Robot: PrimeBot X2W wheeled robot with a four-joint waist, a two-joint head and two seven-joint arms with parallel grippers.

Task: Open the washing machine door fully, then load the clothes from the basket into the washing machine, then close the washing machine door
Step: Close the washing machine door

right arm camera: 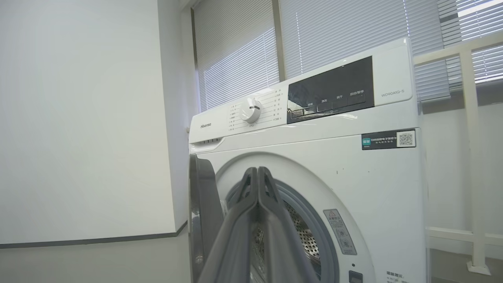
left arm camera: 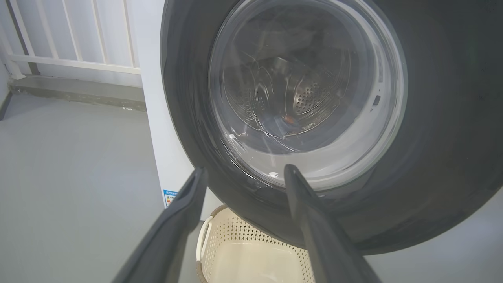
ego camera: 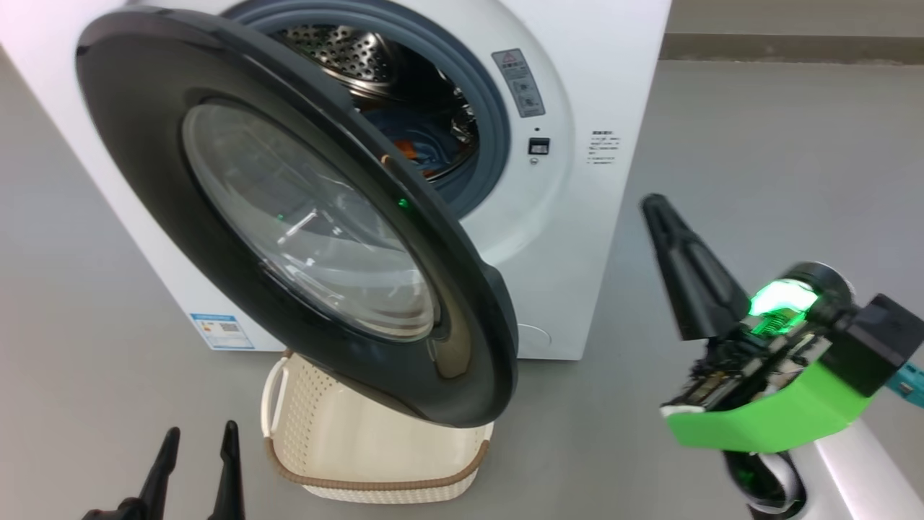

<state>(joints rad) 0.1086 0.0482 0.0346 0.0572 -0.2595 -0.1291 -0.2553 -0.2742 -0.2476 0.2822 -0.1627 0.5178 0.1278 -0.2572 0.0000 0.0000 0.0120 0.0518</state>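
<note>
You can read the Hisense badge (right arm camera: 206,125) on the washing machine (right arm camera: 314,157); the model code (right arm camera: 392,94) is perhaps WD90A12-S. The washing machine door (ego camera: 289,217) stands half-open over the basket (ego camera: 375,484). Your right gripper (right arm camera: 257,173) is pressed together and empty, your left gripper (left arm camera: 244,169) spread apart.

**Item 1, washing machine** (ego camera: 606,65): white front-loader standing on your grey floor (ego camera: 758,144). It has a steel perforated drum (ego camera: 339,50), a grey rubber gasket (ego camera: 494,115) and a blue label sticker (ego camera: 220,331) low on the front.

**Item 2, door** (ego camera: 289,217): round, with a wide glossy black rim and a clear bulging glass bowl (ego camera: 325,253). You see it swung out from the opening, attached at the left in the head view.

**Item 3, clothes** (ego camera: 415,144): blue fabric with an orange patch, lying low in the drum and partly hidden by the door rim.

**Item 4, basket** (ego camera: 325,426): cream perforated plastic with a brown woven-look rim. It stands upright on the floor just before the machine, under the door's lower edge.
</note>
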